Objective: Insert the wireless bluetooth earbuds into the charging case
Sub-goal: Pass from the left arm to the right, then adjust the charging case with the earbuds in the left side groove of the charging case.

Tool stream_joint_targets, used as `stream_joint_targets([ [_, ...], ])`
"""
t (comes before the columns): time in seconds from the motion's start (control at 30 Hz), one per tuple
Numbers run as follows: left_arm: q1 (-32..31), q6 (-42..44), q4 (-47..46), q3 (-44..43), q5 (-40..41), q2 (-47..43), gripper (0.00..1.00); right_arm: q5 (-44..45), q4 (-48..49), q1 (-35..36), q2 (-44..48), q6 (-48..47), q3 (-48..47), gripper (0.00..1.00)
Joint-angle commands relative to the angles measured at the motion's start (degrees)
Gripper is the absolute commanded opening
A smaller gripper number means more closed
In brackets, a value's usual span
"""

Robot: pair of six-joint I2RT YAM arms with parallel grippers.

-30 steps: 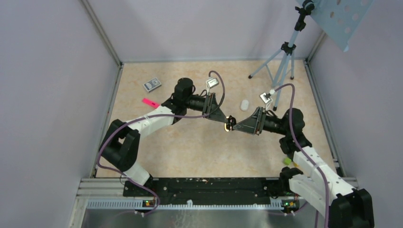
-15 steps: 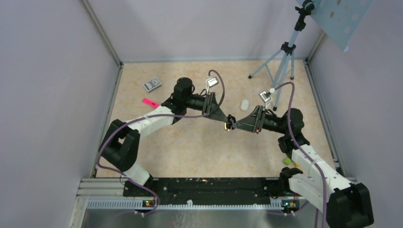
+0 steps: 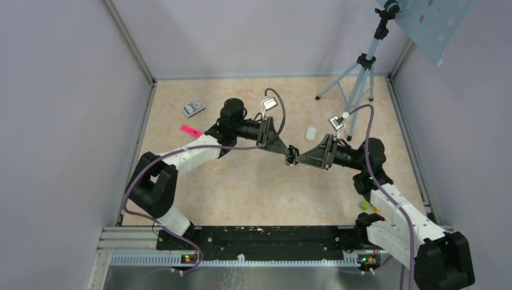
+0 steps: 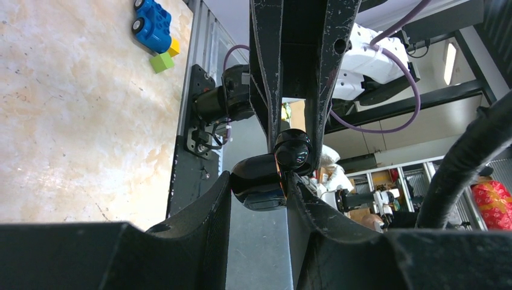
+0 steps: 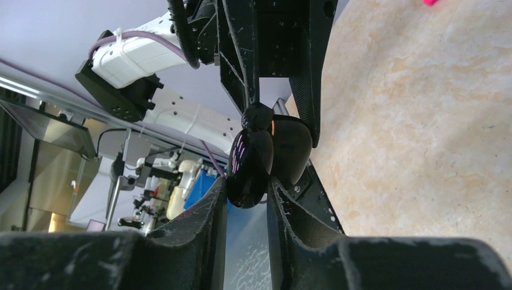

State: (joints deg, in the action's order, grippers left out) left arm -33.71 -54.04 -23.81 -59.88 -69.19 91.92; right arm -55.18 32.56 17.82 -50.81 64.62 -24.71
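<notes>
Left gripper [image 4: 258,187], reaching in from 10 o'clock, clamps one half of the charging case [image 3: 291,157] in mid-air; right gripper [image 5: 244,187], from 3 o'clock, pinches the other half. Likely the opening step is done: next, the left gripper lets go while the right keeps the case. Earbuds unseen.

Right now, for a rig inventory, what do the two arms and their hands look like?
The left arm and right arm have white link shells and black joints, with a purple cable looping along each. The left hand and right hand are black, triangular, with scuffed tapering fingers.
</notes>
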Motion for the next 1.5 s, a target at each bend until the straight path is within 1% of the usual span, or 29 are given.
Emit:
stream_joint_targets([
  [0.0,0.07,0.49,-2.85,-0.81,-0.93,-1.87,0.12,0.42,2.79,-0.33,0.18,-0.78,0.26,0.19],
  [0.17,0.14,0.69,-2.73,-0.69,-1.00,-1.99,0.13,0.52,1.79,-0.38,0.41,-1.29,0.27,0.13],
  [0.27,0.14,0.77,-2.77,-0.75,-1.06,-1.92,0.17,0.75,1.46,-0.42,0.57,-1.40,0.37,0.10],
  [0.3,0.13,0.84,-2.66,-0.76,-1.04,-1.93,0.20,0.91,1.34,-0.36,0.61,-1.42,0.36,0.10],
  [0.4,0.20,1.64,-1.76,-1.08,-1.29,-1.92,0.34,1.43,0.91,-0.36,0.86,-1.58,0.58,0.08],
  [0.57,0.78,6.63,4.54,-2.43,-0.84,-2.73,0.56,2.46,-0.26,-0.34,0.92,-1.53,0.67,0.03],
  [0.63,1.13,8.87,7.55,-2.92,-0.45,-3.11,0.58,2.95,-1.09,-0.37,0.83,-1.51,0.64,0.00],
  [0.77,1.85,11.75,11.36,-3.31,-0.26,-3.86,0.60,3.21,-0.94,-0.38,0.88,-1.45,0.75,0.00],
  [0.83,1.98,12.11,11.87,-3.14,-0.24,-4.18,0.63,3.30,-0.81,-0.36,0.74,-1.41,0.82,0.00],
  [0.9,2.12,12.81,12.79,-3.32,-0.29,-4.33,0.68,3.56,-0.91,-0.34,0.70,-1.36,0.94,0.00],
  [0.97,2.51,15.03,15.76,-4.25,0.10,-4.81,0.76,3.88,-1.06,-0.35,0.71,-1.32,1.09,0.00],
  [1.03,2.89,20.16,22.15,-6.54,2.86,-5.60,0.80,4.07,-1.04,-0.35,0.71,-1.05,1.17,0.00],
  [1.07,2.94,23.93,29.21,-8.45,5.68,-6.25,0.82,4.11,-0.97,-0.35,0.63,-0.95,1.19,0.00],
  [1.13,2.69,30.48,35.77,-12.44,12.69,-7.29,0.84,4.11,-0.60,-0.33,0.73,-0.50,1.12,0.00],
  [1.2,2.02,35.31,40.80,-15.48,19.38,-8.87,0.86,4.14,-0.55,-0.39,0.74,-0.42,0.82,0.00],
  [1.27,0.66,40.95,43.07,-17.96,24.53,-10.09,0.86,4.03,-0.67,-0.41,0.71,-0.40,0.50,0.00],
  [1.37,-2.76,47.94,45.10,-19.89,32.81,-11.74,0.82,4.03,-0.84,-0.36,0.66,-0.47,-0.03,0.00],
  [1.47,-5.87,52.90,45.00,-19.71,37.55,-13.22,0.79,3.96,-1.15,-0.42,0.70,-0.43,-0.32,0.00],
])
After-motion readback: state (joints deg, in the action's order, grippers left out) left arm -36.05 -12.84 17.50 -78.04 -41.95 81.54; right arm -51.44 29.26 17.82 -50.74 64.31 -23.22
